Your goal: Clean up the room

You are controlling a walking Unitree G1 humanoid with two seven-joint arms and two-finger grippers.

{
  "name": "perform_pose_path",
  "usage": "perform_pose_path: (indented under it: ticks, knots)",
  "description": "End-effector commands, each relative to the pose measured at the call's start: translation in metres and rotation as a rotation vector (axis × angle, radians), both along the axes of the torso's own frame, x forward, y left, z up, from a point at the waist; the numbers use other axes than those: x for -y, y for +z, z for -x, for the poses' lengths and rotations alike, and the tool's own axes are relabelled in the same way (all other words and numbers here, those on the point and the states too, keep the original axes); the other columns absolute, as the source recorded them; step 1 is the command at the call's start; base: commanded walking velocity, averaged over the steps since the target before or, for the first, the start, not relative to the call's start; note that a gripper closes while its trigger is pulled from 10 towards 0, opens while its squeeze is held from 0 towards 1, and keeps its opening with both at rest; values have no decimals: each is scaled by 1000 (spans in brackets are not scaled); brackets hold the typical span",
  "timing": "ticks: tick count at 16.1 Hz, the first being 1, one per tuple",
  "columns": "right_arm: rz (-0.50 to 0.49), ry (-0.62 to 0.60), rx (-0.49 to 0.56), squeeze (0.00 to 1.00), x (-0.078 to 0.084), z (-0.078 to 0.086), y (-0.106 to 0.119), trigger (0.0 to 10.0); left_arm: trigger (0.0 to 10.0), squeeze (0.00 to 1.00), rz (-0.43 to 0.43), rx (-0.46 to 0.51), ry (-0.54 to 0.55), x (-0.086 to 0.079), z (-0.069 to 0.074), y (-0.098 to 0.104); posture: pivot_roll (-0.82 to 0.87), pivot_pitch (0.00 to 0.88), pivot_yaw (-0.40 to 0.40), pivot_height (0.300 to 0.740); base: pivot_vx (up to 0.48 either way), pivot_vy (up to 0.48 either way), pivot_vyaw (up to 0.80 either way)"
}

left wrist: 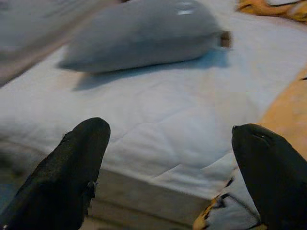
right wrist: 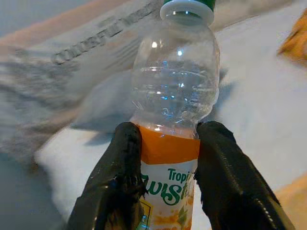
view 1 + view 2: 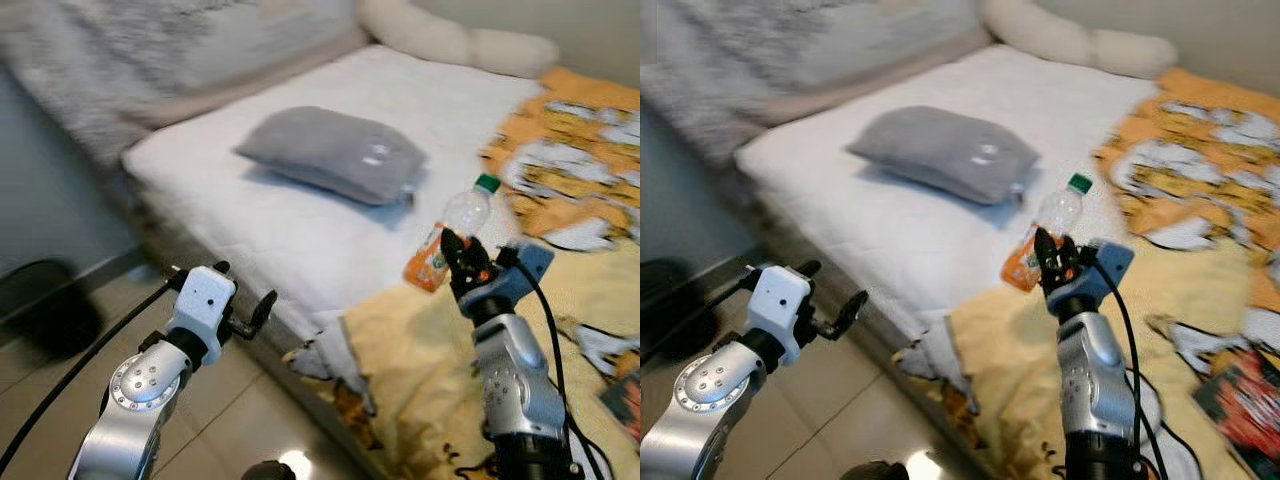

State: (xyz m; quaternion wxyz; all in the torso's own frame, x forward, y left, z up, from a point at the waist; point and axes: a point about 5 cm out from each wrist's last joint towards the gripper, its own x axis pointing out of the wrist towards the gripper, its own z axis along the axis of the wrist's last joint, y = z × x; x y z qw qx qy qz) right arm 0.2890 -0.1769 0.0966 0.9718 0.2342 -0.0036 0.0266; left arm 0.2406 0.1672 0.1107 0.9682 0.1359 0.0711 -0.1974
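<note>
The right pincer [image 2: 165, 179] grips a clear plastic juice bottle [image 2: 173, 96], green cap, orange label, its black fingers [image 2: 120, 182] pressed on either side of the label, holding it up above the near edge of the bed [image 3: 300, 230]. The left pincer [image 1: 168, 163] hangs with fingers spread wide, nothing between them, just off the bed's edge over the pale tiled floor [image 3: 230, 400]. On the white quilted mattress lies a grey pillow [image 3: 335, 153]. A yellow-orange patterned blanket [image 3: 580, 180] drapes the right side and spills over the edge. A long cream bolster [image 3: 450, 40] sits against the far wall. A dark round object [image 3: 45, 300] rests on the floor at left, too blurred to identify.
</note>
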Motion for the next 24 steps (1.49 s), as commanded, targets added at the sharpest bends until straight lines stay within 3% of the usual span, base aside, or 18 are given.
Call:
perform_pose_path:
  ticks: [1, 2, 3, 5, 11, 15, 17, 19, 21, 24]
  knots:
    - [-46, 11, 24, 0, -5, -2, 8, 10000, 10000, 0, -18, 13, 17, -2, -4, 0, -15, 0, 74, 740, 0, 0, 800]
    - [-85, 27, 25, 0, -7, -2, 10, 10000, 10000, 0, -27, 17, 23, -1, -6, 0, -13, 0, 75, 740, 0, 0, 800]
    - [-190, 101, 48, 0, -13, -3, 19, 10000, 10000, 0, -45, 20, 39, -1, -7, 0, -2, 0, 65, 740, 0, 0, 800]
    - [-246, 136, 65, 0, -17, -1, 27, 10000, 10000, 0, -80, 21, 53, -4, -7, 0, 7, 0, 49, 740, 0, 0, 800]
    - [-199, 149, 29, 0, -23, 3, 31, 10000, 10000, 0, -48, -3, 137, -13, -13, 5, 3, 0, 54, 740, 0, 0, 800]
    - [86, 67, -55, 0, -25, 11, 18, 10000, 10000, 0, -13, 33, 181, -16, -15, 8, -11, 0, 55, 740, 0, 0, 400]
    - [169, 54, -74, 0, -28, 14, 13, 10000, 10000, 0, -4, 40, 202, -20, -14, 8, -12, 0, 57, 740, 0, 0, 0]
    - [320, -7, -157, 0, -23, 16, -1, 10000, 10000, 0, 13, 50, 235, -27, -13, 7, -12, 0, 59, 740, 139, 0, 0]
    - [296, -68, -199, 0, -18, 16, -7, 10000, 10000, 0, 6, 49, 260, -36, -10, 6, -8, 0, 54, 740, 291, 0, 0]
    - [342, -28, -179, 0, -23, 16, -7, 10000, 10000, 0, 11, 50, 275, -39, -9, 7, 3, 0, 51, 740, 292, 0, 267]
